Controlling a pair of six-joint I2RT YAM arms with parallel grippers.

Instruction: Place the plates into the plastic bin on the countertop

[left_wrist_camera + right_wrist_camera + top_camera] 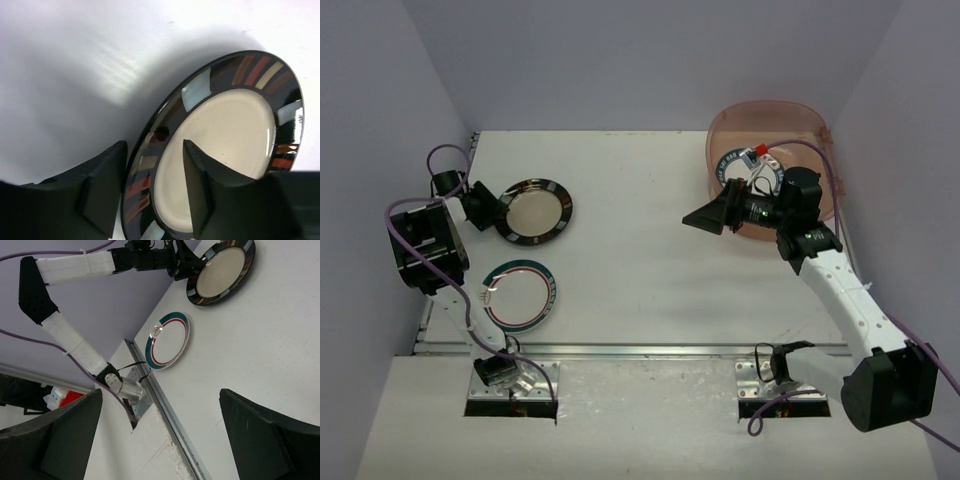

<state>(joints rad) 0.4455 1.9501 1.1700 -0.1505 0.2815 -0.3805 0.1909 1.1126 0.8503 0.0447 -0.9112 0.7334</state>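
White countertop (650, 250) carries the plastic bin (767, 118) at its far right corner. The plates inside it (730, 162) are partly hidden by the right arm. Far left of the bin, the black-rimmed plate (533, 211) sits tilted, with the left gripper (495, 213) closing on its rim. A green-and-red rimmed plate (520, 295) lies flat, also well left of the bin. The right gripper (160, 405), fingers spread and empty, hovers just beside the bin, between it and both outer plates.

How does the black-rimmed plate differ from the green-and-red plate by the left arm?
The black-rimmed plate has a dark rim with coloured blocks; the green-and-red plate has thin rings on white. The left gripper is closing on the black-rimmed plate's rim; the green-and-red plate lies free. Both are round and outside the plastic bin.
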